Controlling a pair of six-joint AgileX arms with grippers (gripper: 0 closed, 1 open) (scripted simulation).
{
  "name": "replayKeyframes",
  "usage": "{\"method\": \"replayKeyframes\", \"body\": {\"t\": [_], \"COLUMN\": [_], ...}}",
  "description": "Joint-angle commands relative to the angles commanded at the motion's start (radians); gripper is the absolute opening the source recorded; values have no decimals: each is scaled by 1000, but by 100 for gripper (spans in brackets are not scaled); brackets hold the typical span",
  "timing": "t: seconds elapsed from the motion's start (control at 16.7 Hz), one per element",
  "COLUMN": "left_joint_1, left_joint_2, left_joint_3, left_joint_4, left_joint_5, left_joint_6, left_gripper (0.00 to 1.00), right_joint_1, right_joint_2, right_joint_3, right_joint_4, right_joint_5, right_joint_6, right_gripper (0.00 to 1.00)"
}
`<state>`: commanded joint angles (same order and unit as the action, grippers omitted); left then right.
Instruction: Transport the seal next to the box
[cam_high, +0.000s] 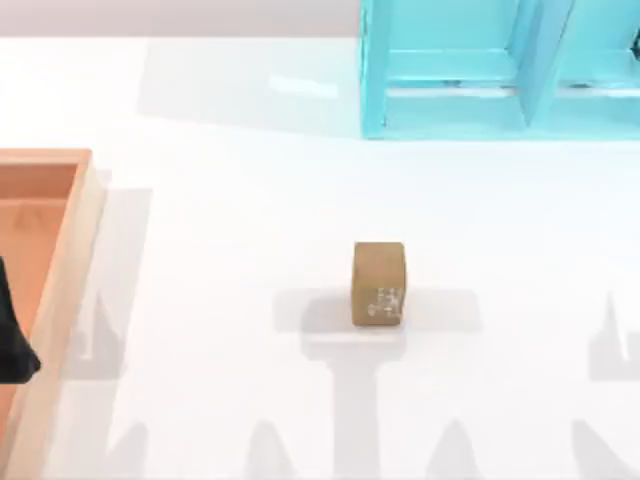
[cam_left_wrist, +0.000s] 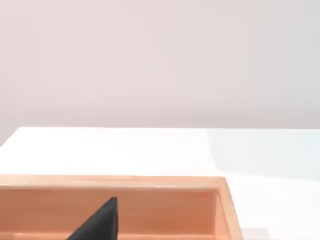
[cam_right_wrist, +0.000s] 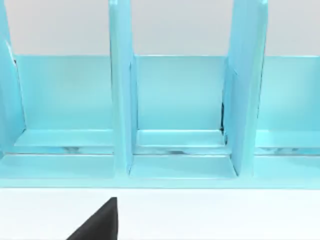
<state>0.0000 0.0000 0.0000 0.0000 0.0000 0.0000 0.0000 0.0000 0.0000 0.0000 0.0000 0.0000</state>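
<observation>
The seal (cam_high: 379, 284) sat alone mid-surface (cam_high: 230, 220), well right of the box (cam_high: 62, 290) at the left edge. The left tool (cam_high: 14, 340) hovered over the box; its opening could not be told. A turquoise shelf (cam_high: 480, 70) stood far right.

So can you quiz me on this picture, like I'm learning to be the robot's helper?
1. Short answer: on which side of the top view is the box?
2. Pick one: the seal stands A) inside the box, B) on the bare table, C) on the box's rim.
3. True or false: the seal touches the box.

Key: 1. The left side. 2. B. 3. False, there is open table between them.
</observation>
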Motion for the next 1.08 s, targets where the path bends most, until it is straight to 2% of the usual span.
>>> {"method": "replayKeyframes", "body": {"t": [0.24,0.48,0.78,1.08], "left_joint_1": [-9,-61,-170,-309], "left_joint_2": [20,151,482,956], "left_joint_3": [28,199,566,1017], "left_joint_4": [-12,-96,-316,-635], "left_joint_5": [3,12,16,7], "left_joint_6": [-15,-97,-250,-408], "left_gripper": [100,100,100,100], "right_joint_1": [0,0,0,0], "right_joint_2": [0,0,0,0], "right_joint_3": [0,0,0,0], "right_joint_4": [0,0,0,0], "right_joint_5": [0,0,0,0], "right_joint_6": [0,0,0,0], "right_gripper": [100,100,100,100]}}
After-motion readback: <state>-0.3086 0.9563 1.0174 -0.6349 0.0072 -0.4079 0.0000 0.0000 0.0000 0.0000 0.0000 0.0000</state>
